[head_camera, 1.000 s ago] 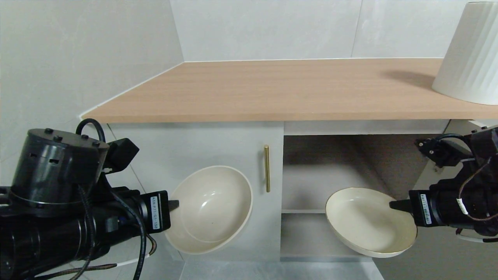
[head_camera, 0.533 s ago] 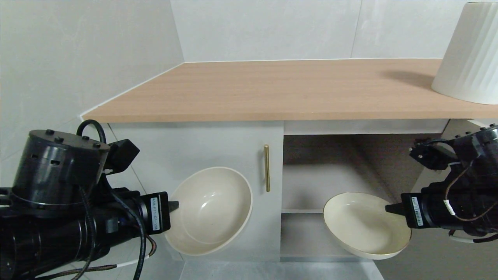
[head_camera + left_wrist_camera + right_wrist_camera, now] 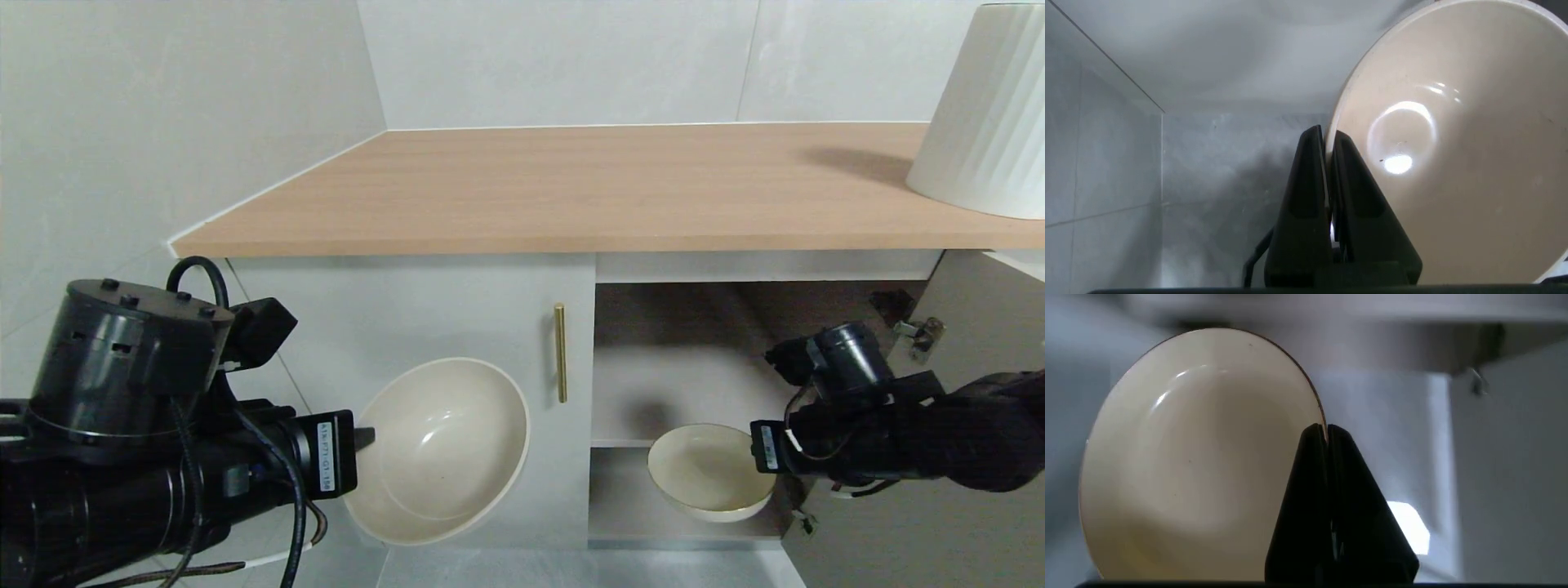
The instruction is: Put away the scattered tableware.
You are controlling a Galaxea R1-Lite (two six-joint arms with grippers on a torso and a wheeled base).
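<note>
Since a second ago, the right arm has been carried left and forward into the open cabinet (image 3: 678, 359), and the plate (image 3: 706, 474) has been brought with it. It was in front of the opening before and is now low inside it. The left arm has barely been shifted.

The right arm is stretched in from the right, and the right gripper (image 3: 755, 445) is clenched on the plate's right rim. The left arm is held low at the left, and the left gripper (image 3: 366, 433) is pinched on the left rim of the bowl (image 3: 445, 449), in front of the closed door (image 3: 408, 318).

A wooden counter (image 3: 571, 188) is set into a corner of pale tiled walls, with a white lampshade (image 3: 988, 114) at its far right. A brass handle (image 3: 560, 353) is fixed upright on the closed door. The right door (image 3: 988, 327) is swung open.

The plate is held at the level of the shelf (image 3: 629, 443); contact with it cannot be told. It is tilted, with the hollow turned up and toward the near side. The bowl is tipped more steeply, with its opening faced right and near.
</note>
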